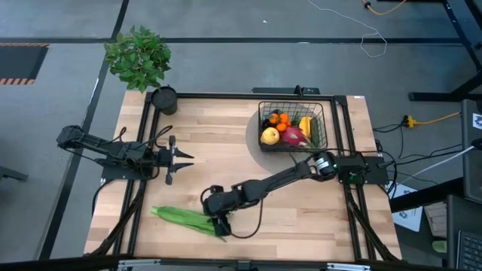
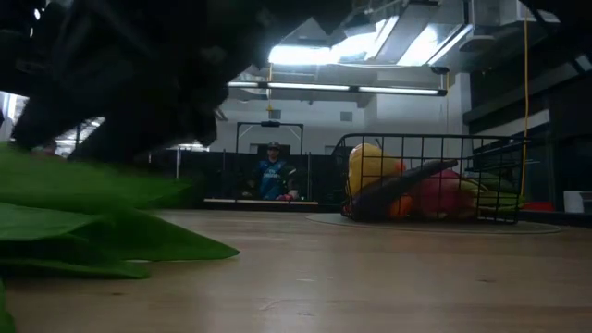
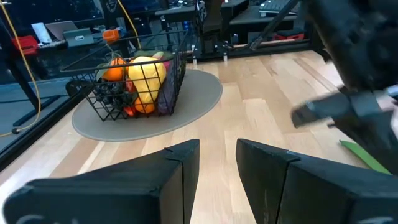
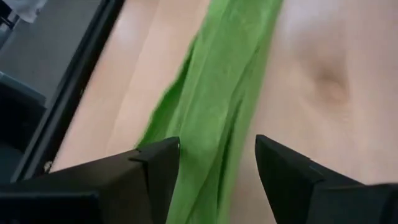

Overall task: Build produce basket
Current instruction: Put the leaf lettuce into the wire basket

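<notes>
Between the spread fingers of the right gripper (image 1: 221, 225) lies the ear of corn, not yet clamped, close to the table (image 1: 301, 218) front edge. Bare wood stretches from this gripper to the basket (image 1: 292, 125) far behind it. Left gripper (image 1: 185, 158), fingers slightly apart and empty, waits well aside.

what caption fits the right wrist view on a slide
Right tool open, fingers straddling the ear of corn lying on the wooden table.
</notes>
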